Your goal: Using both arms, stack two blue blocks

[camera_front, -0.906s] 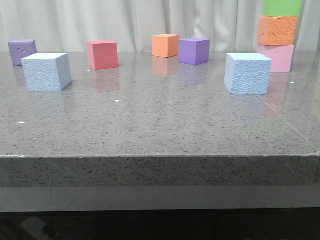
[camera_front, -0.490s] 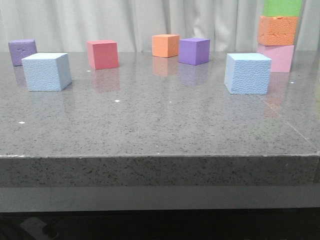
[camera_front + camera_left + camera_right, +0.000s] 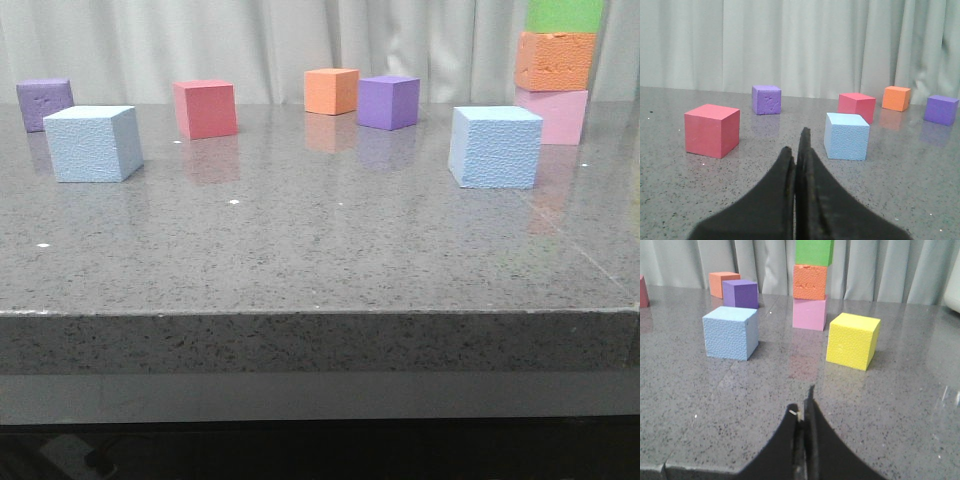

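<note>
Logging what I see from the remote station, one entry per item.

Table: grey speckled stone top (image 3: 320,250), carrying every cube listed here.

Left blue block: pale sky-blue pebbled cube (image 3: 93,143), standing flat on the table at the left of the front view, just in front of a small purple cube (image 3: 44,103). I see the same block in the left wrist view (image 3: 846,135), ahead of the fingers and apart from them.

Right blue block: second sky-blue cube (image 3: 495,147), flat on the table at the right, well apart from the first. In the right wrist view (image 3: 730,332) it sits ahead of the fingers, untouched.

Left gripper: (image 3: 798,150) clenched, its two black fingers pressed together with nothing between them.

Right gripper: (image 3: 802,412) also clenched on nothing, fingers meeting at the tips.

Arms in front view: I see neither.

Red cube: (image 3: 205,108) behind and between the blue blocks, nearer the left one.

Second red cube: (image 3: 711,130) seen by the left wrist camera only, beside the left gripper's line of sight.

Orange cube: (image 3: 331,91) at the back, just beside a larger purple cube (image 3: 389,102).

Stack: pink cube (image 3: 552,115) at the base, orange block (image 3: 555,61) on it, green cube (image 3: 565,15) on top, behind the right blue block.

Yellow cube: (image 3: 853,340) near the stack, right wrist view only.
</note>
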`<state>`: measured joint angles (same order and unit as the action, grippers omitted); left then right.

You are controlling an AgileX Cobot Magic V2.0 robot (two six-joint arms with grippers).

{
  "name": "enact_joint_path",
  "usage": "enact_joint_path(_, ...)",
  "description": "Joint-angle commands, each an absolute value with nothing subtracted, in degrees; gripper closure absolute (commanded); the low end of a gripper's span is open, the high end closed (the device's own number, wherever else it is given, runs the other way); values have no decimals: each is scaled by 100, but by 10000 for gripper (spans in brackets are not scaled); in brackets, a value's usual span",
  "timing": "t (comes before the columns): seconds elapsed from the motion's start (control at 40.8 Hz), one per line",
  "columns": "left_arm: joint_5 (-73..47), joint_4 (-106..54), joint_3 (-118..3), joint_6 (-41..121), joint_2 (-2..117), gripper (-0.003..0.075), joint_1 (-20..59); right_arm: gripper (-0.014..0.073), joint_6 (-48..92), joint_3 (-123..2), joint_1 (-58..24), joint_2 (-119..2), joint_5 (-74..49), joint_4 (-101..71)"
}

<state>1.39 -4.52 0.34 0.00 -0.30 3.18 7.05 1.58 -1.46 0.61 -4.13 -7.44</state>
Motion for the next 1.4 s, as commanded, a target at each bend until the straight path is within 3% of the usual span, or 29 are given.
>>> enact_joint_path(0.0,725,-464,-84,0,-133,741,370,713,734,31,-113,162,272,-711)
enact_joint_path(0.22,401,-464,-1074,0,-120,741,370,713,734,-975,-113,140,-183,-711)
enact_joint_path(0.612,-2653,-464,-3844,0,1290,741,370,713,734,-3476,-113,-1367,-2778,-711)
enact_joint_path(0.931,-2779,-529,-3845,0,2053,741,370,713,734,-3610,-113,-1945,-2780,-735)
enact_joint_path(1.372,-2766,-529,-3700,0,2156,741,370,713,734,-3610,-113,-1945,-2761,-735)
